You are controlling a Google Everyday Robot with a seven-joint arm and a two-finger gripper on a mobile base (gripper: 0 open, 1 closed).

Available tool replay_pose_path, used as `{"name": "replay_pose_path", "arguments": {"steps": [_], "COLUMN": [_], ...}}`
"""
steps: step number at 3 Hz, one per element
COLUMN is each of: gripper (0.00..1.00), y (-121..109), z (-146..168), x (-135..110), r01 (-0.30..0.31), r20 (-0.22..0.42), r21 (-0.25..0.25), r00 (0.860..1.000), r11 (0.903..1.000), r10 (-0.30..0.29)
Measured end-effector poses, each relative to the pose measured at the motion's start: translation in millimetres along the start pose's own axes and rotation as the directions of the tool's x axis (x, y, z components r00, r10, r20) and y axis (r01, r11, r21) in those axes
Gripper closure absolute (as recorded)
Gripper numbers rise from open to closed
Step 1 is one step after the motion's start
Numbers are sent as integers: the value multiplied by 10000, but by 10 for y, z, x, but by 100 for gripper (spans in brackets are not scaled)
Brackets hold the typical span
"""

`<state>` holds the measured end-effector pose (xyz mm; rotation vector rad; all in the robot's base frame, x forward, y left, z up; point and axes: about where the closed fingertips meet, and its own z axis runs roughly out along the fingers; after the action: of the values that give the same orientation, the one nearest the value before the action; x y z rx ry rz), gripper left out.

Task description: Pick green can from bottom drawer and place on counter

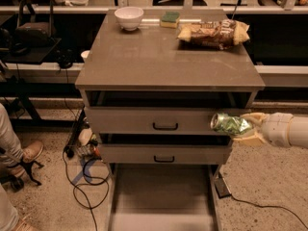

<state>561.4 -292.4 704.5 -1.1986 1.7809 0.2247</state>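
My gripper (240, 127) comes in from the right edge on a white arm. It is shut on the green can (229, 124), a shiny dented can held on its side with its silver top pointing left. The can hangs in front of the right end of the top drawer front, below the edge of the counter (159, 57). The bottom drawer (161, 196) is pulled out toward me, and its flat floor shows nothing on it.
On the counter's back edge stand a white bowl (129, 17), a green and yellow sponge (170, 19) and a brown snack bag (214, 32). Two upper drawers with black handles (165, 126) are shut. Cables (82, 172) lie on the floor left of the cabinet. A person's shoe (29, 153) is at far left.
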Motion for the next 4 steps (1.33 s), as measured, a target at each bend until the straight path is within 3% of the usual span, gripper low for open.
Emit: {"name": "replay_pose_path", "arguments": {"steps": [1,2,3,4], "gripper": [100,100,100,100], "y": [-160,-375,-591,-591], "z": [-297,-714,-873,-873], "x": [-203,-684,-1146,-1146], "r01": [221,662,965,965], "r20": [96,190,158,159], "r21": [471,993,1201,1201], "r00": [9997,9975,9950,9949], "r11": [9986,9928,9881,9881], "r10": [-226,-684,-991,-991]}}
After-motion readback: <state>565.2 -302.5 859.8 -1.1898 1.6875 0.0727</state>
